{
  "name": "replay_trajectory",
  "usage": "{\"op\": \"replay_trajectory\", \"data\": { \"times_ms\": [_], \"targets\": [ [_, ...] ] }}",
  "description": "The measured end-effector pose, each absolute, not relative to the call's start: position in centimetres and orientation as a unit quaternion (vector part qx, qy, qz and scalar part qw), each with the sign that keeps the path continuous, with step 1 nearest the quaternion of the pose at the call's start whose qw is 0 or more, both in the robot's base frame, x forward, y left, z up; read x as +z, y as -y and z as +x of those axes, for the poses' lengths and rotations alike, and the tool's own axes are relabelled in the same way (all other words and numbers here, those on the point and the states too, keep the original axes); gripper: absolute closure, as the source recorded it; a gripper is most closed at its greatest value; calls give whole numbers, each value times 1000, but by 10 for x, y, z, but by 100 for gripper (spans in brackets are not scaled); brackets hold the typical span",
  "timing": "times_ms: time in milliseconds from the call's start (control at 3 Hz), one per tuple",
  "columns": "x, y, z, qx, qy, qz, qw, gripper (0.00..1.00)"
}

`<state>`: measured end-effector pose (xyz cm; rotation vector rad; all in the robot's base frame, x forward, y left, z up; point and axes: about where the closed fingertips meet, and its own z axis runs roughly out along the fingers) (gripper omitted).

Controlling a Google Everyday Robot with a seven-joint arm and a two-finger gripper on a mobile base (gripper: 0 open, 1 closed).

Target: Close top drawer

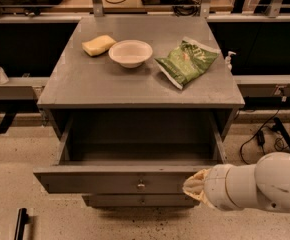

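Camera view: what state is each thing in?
top drawer: pulled out, open, box looks empty.
gripper: at the drawer front's right end.
bowl: upright, empty, on the cabinet top.
green bag: lying flat on the cabinet top.
sponge: lying flat beside the bowl.
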<state>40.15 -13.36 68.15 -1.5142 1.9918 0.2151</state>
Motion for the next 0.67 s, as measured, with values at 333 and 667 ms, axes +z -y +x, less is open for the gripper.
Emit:
{"op": "replay_trajectory", "data": {
  "times_ms": [333,667],
  "targets": [
    [658,125,401,83,-758,-559,327,100],
    [640,121,406,93,-758,-535,361,100]
  ]
}}
